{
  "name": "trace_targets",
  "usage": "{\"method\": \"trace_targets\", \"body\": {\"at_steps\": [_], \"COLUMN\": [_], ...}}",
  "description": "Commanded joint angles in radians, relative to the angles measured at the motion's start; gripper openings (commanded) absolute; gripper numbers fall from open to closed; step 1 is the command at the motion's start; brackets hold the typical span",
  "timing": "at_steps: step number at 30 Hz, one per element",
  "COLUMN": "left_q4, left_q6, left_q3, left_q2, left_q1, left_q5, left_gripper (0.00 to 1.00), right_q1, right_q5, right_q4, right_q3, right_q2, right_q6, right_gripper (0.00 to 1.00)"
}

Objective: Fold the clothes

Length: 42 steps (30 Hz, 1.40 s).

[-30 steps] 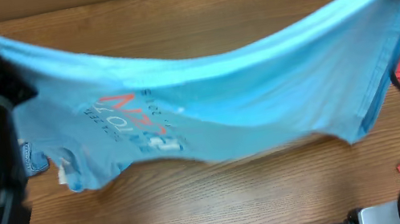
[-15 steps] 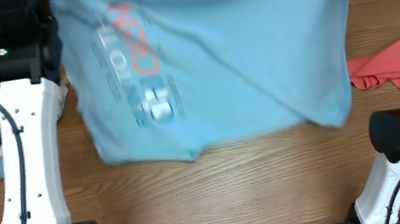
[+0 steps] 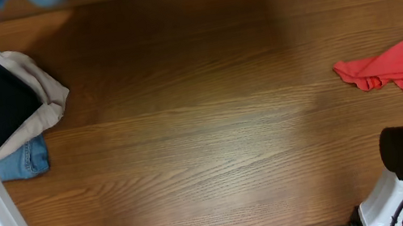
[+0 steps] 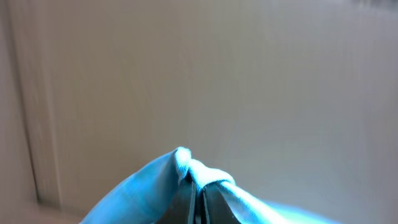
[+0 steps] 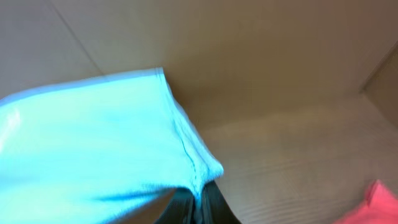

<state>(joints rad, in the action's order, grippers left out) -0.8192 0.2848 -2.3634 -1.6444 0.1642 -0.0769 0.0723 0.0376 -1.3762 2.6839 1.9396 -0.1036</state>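
The left gripper [image 4: 198, 205] and right gripper [image 5: 198, 202] each pinch tight on the blue shirt [image 5: 93, 149], held high past the top edge. The red shirt [image 3: 391, 69] lies at the right. This looks like spreading; next, lay the blue one flat on the table [image 3: 204, 129].

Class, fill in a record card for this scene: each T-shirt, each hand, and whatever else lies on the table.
Blue shirt: light sky-blue soft T-shirt, pinched by both hands
Left: left hand shut on a bunched fold
Right: right hand shut on a hemmed edge
Red shirt: crumpled coral-red T-shirt, right side of wooden table
Other: pile of black, beige and denim garments, left side
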Motion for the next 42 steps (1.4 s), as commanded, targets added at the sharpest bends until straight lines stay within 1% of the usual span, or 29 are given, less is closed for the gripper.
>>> {"method": "trace_targets", "body": {"at_steps": [1,3,7,9,12,15,17,20,22,25,32,36,42], "left_q4": [-0.18,-0.319,-0.551,-0.625,-0.7,-0.749,-0.772,-0.789,-0.81,-0.848,-0.853,-0.839,-0.823], "left_q6": [-0.021,-0.027,-0.047,-0.054,-0.06,-0.068,-0.069,-0.072,-0.072,-0.072,-0.072,-0.072,-0.072], "left_q3": [0.032,0.035,0.038,0.037,0.038,0.038,0.038,0.038,0.038,0.038,0.038,0.038,0.038], "left_q2": [-0.092,-0.14,-0.273,-0.341,-0.425,-0.461,-0.47,-0.467,-0.465,-0.465,-0.465,-0.465,-0.465], "left_q1": [-0.028,-0.037,-0.047,-0.047,-0.047,-0.047,-0.047,-0.047,-0.047,-0.048,-0.061,-0.078,-0.095], "left_q5": [-0.071,-0.069,-0.069,-0.068,-0.026,0.007,0.023,0.045,0.044,0.043,0.043,0.044,0.044], "left_gripper": [0.04,0.04,0.04,0.04,0.04,0.04,0.04,0.04,0.04,0.04,0.04,0.04,0.04], "right_q1": [0.008,0.008,0.008,0.008,0.009,0.009,0.009,0.009,0.009,0.008,0.008,0.008,0.008], "right_q5": [0.024,0.024,0.025,0.025,0.026,0.026,0.029,0.032,0.031,0.014,-0.019,-0.06,-0.146], "right_q4": [-0.113,-0.188,-0.283,-0.306,-0.318,-0.318,-0.318,-0.309,-0.307,-0.297,-0.235,-0.107,0.2], "right_q3": [-0.002,-0.008,-0.072,-0.136,-0.236,-0.328,-0.401,-0.502,-0.541,-0.559,-0.595,-0.698,-0.934], "right_q2": [0.081,0.115,0.167,0.172,0.172,0.172,0.172,0.172,0.172,0.172,0.172,0.172,0.172], "right_q6": [0.031,0.03,0.041,0.056,0.056,0.056,0.056,0.056,0.055,0.056,0.055,0.056,0.056], "right_gripper": [0.06,0.11,0.14,0.16,0.16,0.17,0.19,0.18,0.16,0.16,0.25,0.29,0.3]}}
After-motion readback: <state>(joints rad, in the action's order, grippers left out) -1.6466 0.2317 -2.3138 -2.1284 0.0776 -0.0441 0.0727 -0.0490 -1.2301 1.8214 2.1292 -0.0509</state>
